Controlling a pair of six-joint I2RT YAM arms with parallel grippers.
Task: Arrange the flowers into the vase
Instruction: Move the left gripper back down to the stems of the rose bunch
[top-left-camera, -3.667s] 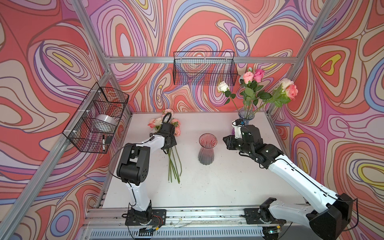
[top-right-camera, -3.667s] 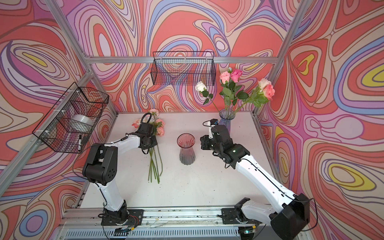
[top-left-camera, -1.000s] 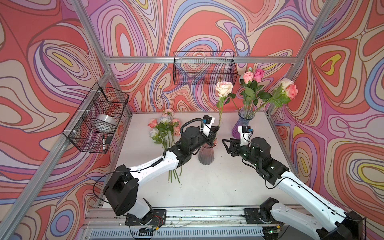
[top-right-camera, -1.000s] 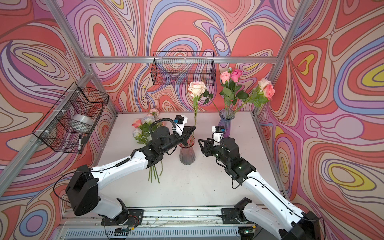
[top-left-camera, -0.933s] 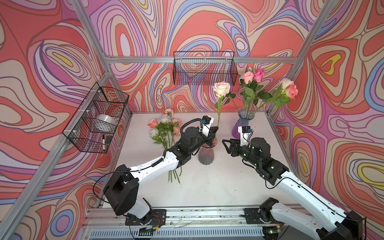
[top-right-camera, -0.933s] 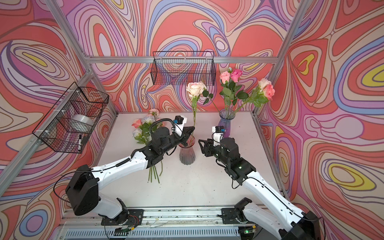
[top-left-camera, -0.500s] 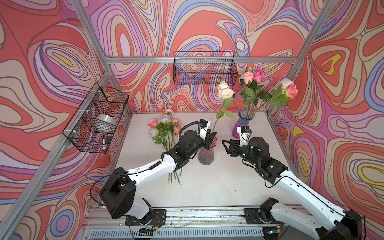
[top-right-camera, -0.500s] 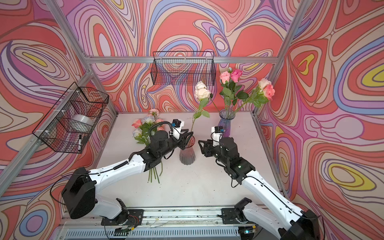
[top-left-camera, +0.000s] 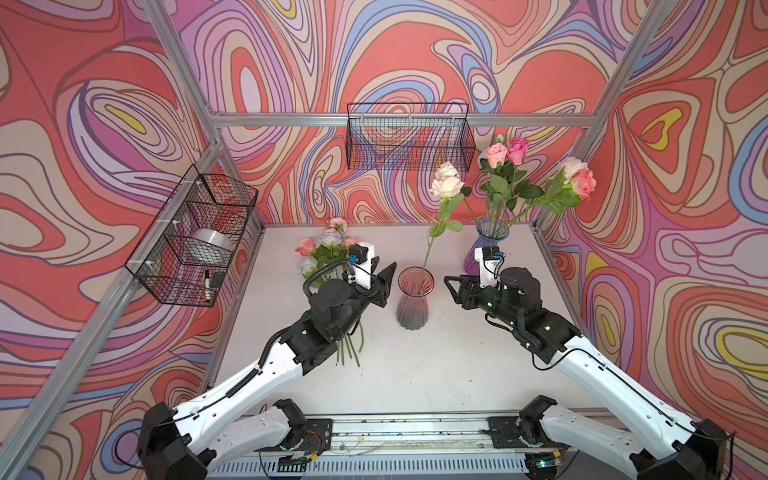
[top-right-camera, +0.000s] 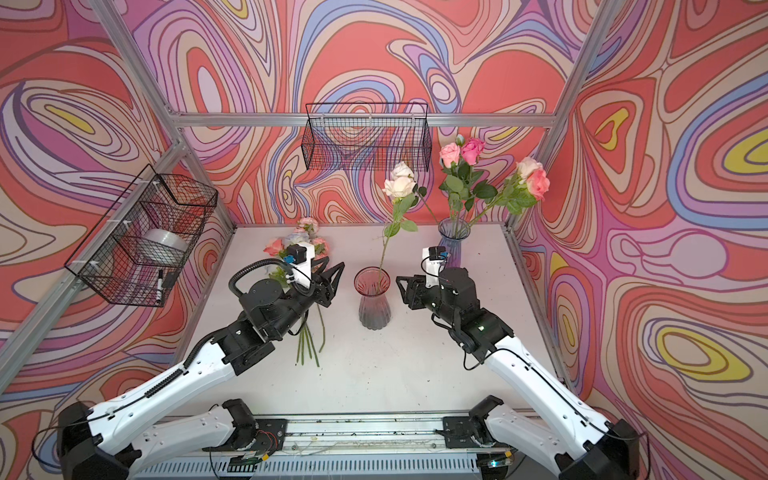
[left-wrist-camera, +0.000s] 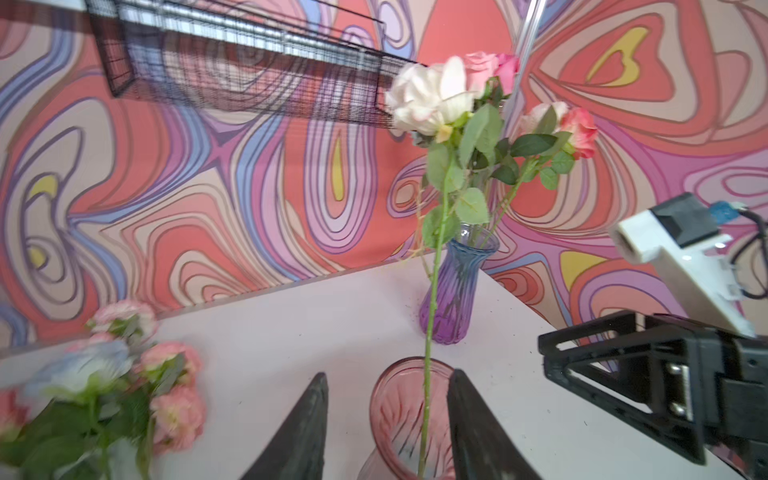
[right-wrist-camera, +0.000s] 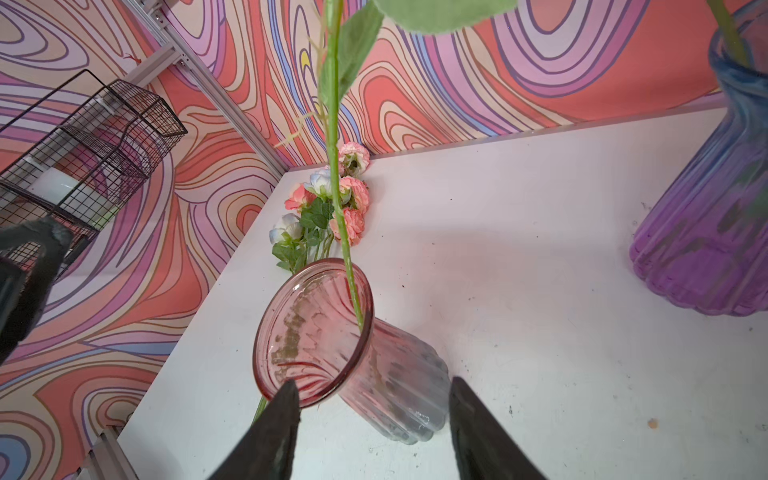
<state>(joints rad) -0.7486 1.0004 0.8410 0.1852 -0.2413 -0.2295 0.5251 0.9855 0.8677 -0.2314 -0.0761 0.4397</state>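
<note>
A pink glass vase stands mid-table. One white rose stands in it, its stem leaning on the rim. My left gripper is open just left of the rim, touching nothing. On the vase's right, my right gripper is open and empty, a little short of the glass. The remaining flowers lie bunched at the back left, stems partly under my left arm.
A purple vase with several roses stands at the back right behind my right wrist. A wire basket hangs on the back wall. Another basket is on the left wall.
My left gripper, shut on the white rose's stem above the pink vase, has opened and drawn back to the left. The rose now stands free and leans right. The right arm barely moved.
</note>
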